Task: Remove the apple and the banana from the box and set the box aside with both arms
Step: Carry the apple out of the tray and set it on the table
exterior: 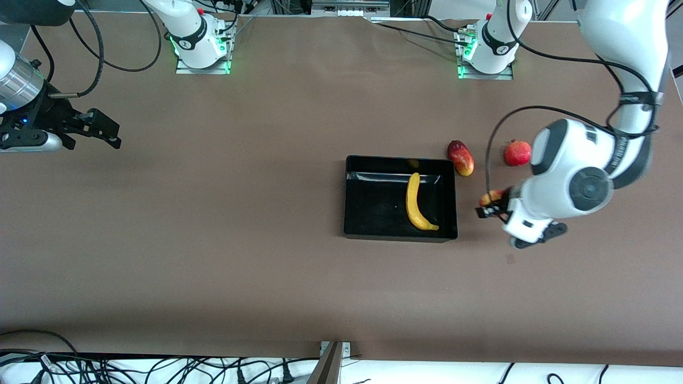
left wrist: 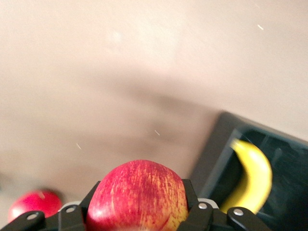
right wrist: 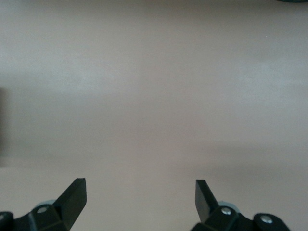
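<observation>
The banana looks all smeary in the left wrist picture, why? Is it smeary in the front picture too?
In the left wrist view the banana and the black box are blurred, while the apple gripped close in the left gripper shows its streaks clearly. In the front view the banana is crisp, with glare on the box's glossy floor.

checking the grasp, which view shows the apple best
The left wrist view: the apple fills the foreground, gripped between the left gripper's fingers. The front view shows only a sliver of it beside the arm. The right wrist view shows bare table.
</observation>
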You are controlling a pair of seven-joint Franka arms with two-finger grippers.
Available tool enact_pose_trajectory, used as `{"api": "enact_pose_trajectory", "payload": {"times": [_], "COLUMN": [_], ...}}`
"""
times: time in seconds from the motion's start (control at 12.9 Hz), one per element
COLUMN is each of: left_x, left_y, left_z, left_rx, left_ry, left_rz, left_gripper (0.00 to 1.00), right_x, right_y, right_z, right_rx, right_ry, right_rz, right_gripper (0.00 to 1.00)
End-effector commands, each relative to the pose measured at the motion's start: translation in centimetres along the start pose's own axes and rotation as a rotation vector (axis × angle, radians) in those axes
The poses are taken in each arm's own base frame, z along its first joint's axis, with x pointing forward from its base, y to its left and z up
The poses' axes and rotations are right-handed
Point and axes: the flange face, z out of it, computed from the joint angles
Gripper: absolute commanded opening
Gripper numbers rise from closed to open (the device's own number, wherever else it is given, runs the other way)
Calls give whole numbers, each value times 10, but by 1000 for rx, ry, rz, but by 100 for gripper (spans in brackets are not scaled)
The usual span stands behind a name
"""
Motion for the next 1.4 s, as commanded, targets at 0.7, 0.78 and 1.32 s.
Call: {"api": "enact_pose_trajectory", "payload": {"times": [0.7, 0.78, 1.32], "left_x": [68, 63, -49], "left_y": [-56, -56, 63], "left_z": [157, 144, -24], "left_rx": [116, 131, 24], "left_ry": [146, 133, -1], "left_rz": [152, 143, -133], "left_gripper": [100, 100, 100], "right_x": [1, 2, 2], "right_y": [1, 1, 1], "right_z": [-3, -4, -3], "right_rx": [-3, -3, -3], "right_ry": [3, 6, 5], "right_rz": [7, 8, 7], "right_gripper": [100, 100, 100]}}
